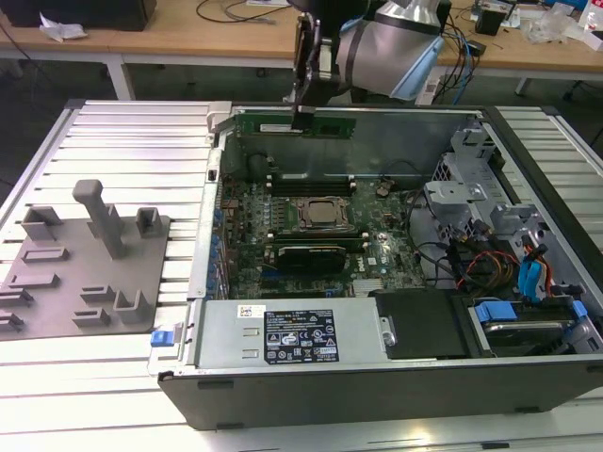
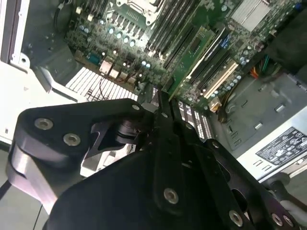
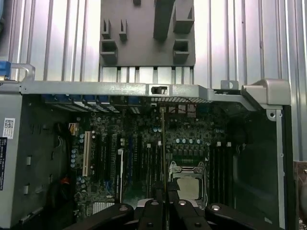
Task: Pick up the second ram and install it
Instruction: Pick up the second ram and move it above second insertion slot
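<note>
Second ram (image 1: 332,124) hung in the air over the open computer case (image 1: 203,282), at about twelve o'clock from the processor socket (image 1: 320,215) in the exterior view. It sat near the case's far wall and well above the motherboard (image 1: 377,254). Noted the pincer (image 1: 303,109) clamped on it from above, near the middle of its long edge. The ram lay level, its long axis running nine to three o'clock across that view. Judged that it was held by the upper edge so that the contact edge stayed free and faced down toward the board. In the second wrist view the pincer (image 2: 160,103) had its fingers (image 2: 165,124) closed onto the green board. The ram (image 2: 192,55) reached out ahead of them over the long black slots (image 2: 165,33) beside the socket. In the first wrist view the ram (image 3: 163,143) showed edge-on as a thin line running out from the pincer (image 3: 163,194), roughly parallel with the slots (image 3: 218,163). Judged this a line-up for seating; the ram was not yet lowered, and no contact with any slot was seen. A grey holder tray (image 1: 85,273) lay on the ribbed table (image 1: 122,141) at nine o'clock from the case, apart from it. The power supply (image 1: 292,339) sat at six o'clock, clear of the work.
</note>
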